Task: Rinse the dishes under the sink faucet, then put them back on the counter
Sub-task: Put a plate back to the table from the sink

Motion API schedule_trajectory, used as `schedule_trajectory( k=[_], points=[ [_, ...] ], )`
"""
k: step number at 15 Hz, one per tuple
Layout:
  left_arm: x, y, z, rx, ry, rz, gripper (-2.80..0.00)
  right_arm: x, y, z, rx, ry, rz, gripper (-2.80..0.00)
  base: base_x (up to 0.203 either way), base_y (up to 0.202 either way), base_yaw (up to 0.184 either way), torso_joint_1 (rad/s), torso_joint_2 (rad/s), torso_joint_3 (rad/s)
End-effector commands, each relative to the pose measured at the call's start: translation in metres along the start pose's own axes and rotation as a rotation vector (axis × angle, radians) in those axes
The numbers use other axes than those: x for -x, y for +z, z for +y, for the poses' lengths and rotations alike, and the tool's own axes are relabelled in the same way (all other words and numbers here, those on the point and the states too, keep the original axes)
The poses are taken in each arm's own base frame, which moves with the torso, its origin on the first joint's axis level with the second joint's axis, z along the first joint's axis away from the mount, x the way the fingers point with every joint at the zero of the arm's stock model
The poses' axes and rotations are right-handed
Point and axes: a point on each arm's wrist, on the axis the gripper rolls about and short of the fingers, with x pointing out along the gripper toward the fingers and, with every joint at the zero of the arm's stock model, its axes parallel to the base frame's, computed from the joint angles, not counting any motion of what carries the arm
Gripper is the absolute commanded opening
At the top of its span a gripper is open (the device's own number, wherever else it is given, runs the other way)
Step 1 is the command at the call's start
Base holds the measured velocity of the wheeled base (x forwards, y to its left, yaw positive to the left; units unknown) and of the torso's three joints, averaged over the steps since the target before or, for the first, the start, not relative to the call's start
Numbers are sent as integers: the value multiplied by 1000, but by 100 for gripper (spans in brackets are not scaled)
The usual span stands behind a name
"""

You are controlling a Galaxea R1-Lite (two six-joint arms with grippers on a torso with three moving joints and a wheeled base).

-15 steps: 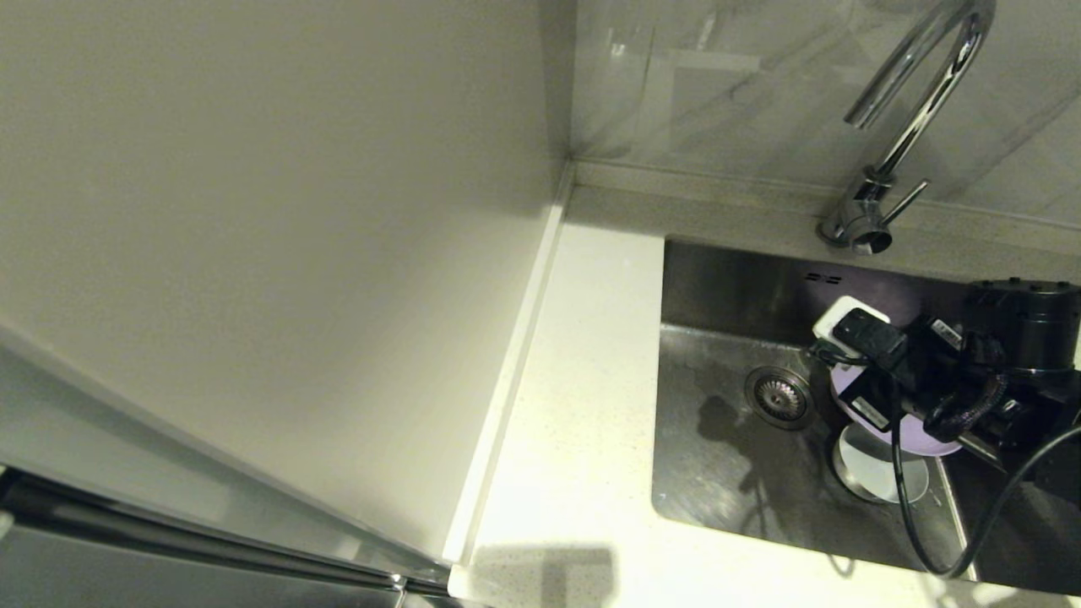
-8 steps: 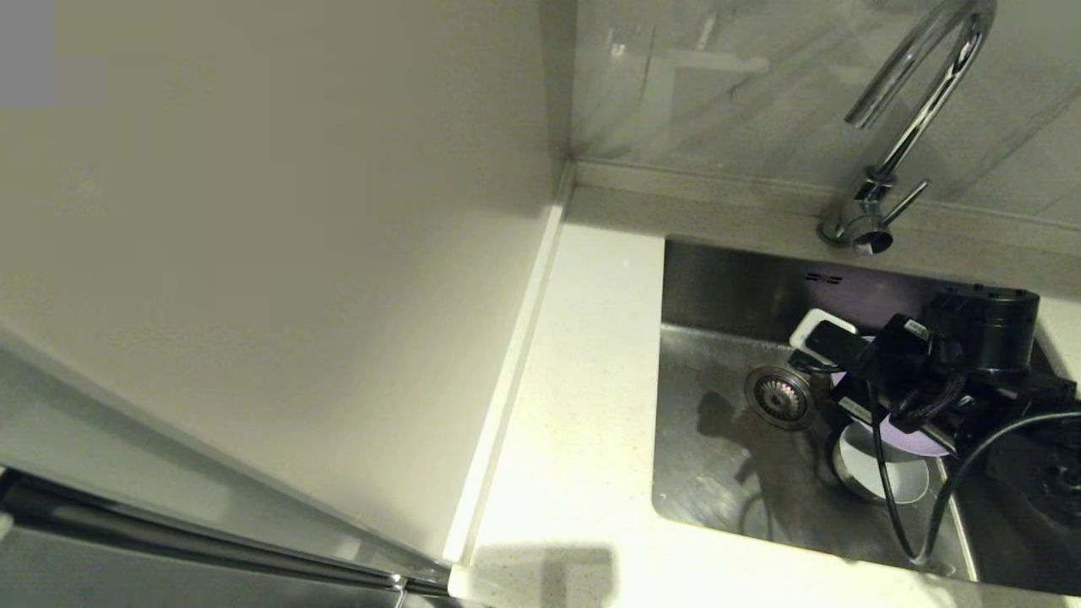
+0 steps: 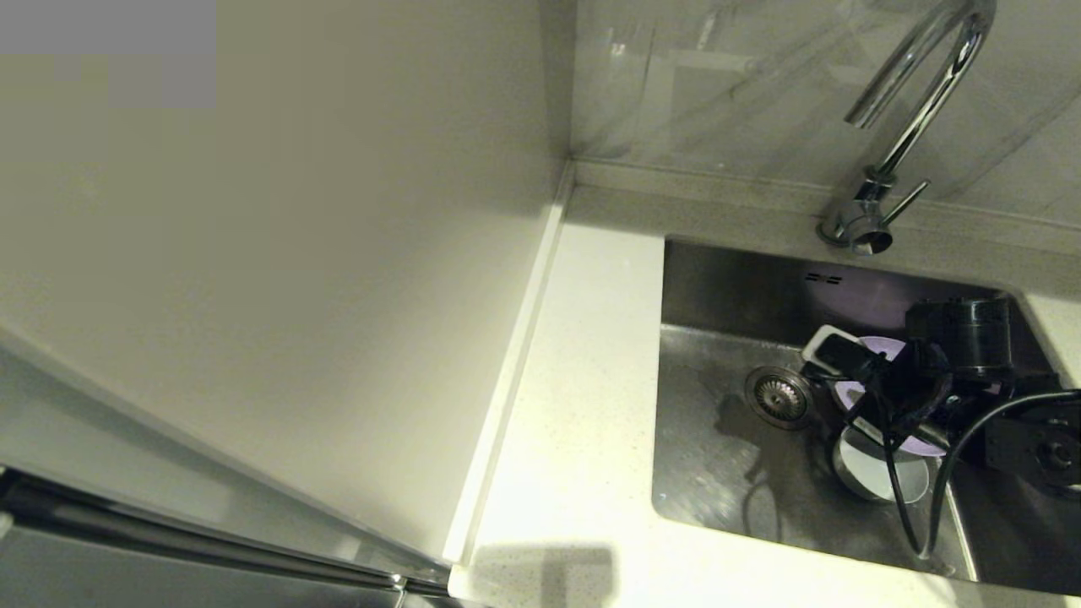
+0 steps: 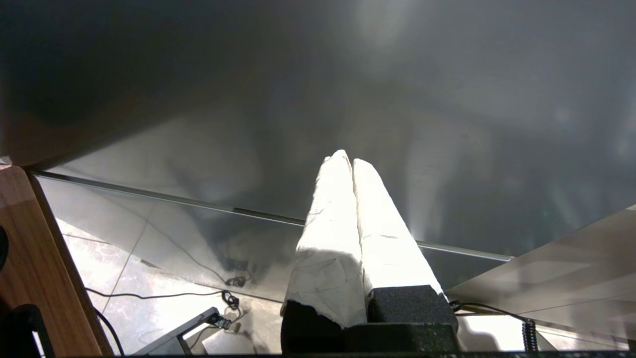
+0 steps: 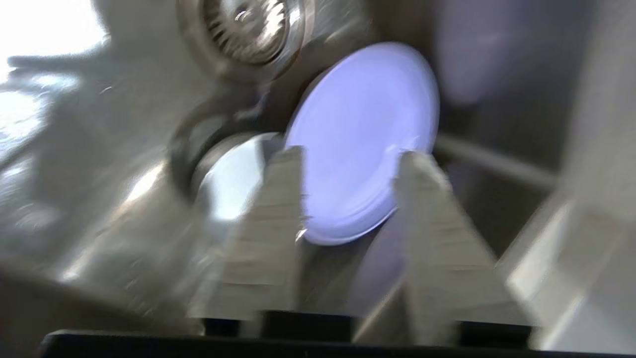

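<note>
We see the right end effector (image 5: 350, 151) low inside the sink (image 3: 718, 473), its fingers (image 5: 271, 209) spread apart over the lilac plate (image 5: 362, 139), which sits beside the pale bowl (image 3: 874, 477) near the drain strainer (image 3: 779, 396). The left end effector (image 4: 347, 159) hangs away from the bench (image 3: 583, 405), fingers pressed together

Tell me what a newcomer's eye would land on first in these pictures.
The lilac plate stands out, lying in the steel sink beside the drain strainer, with the right gripper just over it, fingers apart. A pale bowl sits against the plate's edge. Behind the basin rises the tall chrome faucet; the left gripper hangs shut, away from the sink.
</note>
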Motion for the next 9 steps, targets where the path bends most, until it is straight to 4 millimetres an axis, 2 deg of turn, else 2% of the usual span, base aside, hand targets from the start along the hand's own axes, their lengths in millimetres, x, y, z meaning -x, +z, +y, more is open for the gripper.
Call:
schedule_trajectory(
  k=[1,5,9],
  points=[
    [0,-1,0,1,0,3,-280,1,0,-1,-64,40,46,0,0,0,0,0,0,0],
    [0,-1,0,1,0,3,-280,2,7,3,-250,119,134,0,0,0,0,0,0,0],
    [0,-1,0,1,0,3,-280,-7,35,16,-436,74,140,0,0,0,0,0,0,0]
  ],
)
